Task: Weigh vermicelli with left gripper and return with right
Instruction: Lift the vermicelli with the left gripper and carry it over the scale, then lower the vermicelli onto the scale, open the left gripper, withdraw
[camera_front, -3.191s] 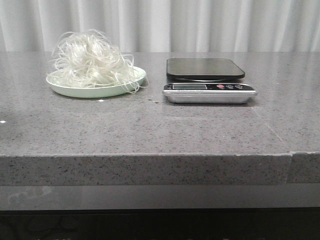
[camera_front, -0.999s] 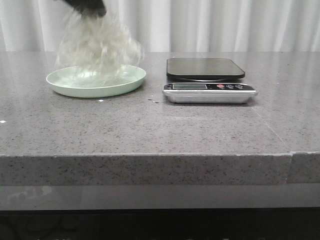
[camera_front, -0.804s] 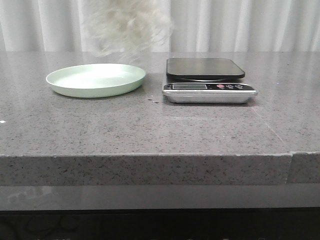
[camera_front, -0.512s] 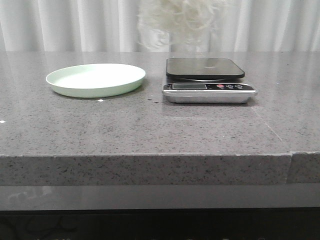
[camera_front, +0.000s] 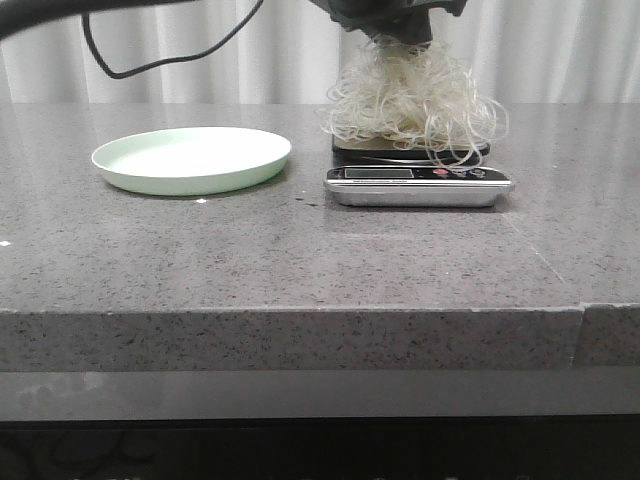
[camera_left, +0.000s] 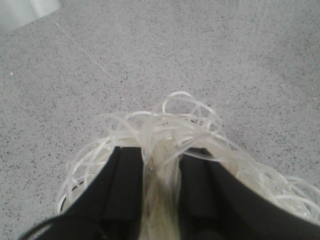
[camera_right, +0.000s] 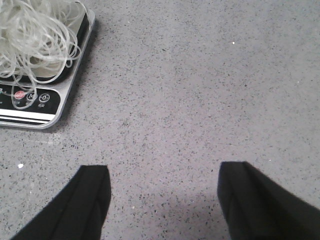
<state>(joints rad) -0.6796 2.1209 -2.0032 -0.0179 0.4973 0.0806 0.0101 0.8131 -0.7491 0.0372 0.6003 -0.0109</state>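
**Vermicelli lowered onto the scale**

In the upper centre-right of the front view, the left gripper (camera_front: 392, 22) is clamped on the top of the vermicelli (camera_front: 412, 100), whose lower strands spread over the black platform of the scale (camera_front: 420, 185). The clump looks very light, springy and snag-prone: thin, wiry, translucent loops that likely shed or trail. Pinching the dense middle seems safest. The right gripper (camera_right: 162, 192) hangs spread wide, empty, over speckled grey stone. The pale green plate (camera_front: 190, 160) is smooth and shallow.
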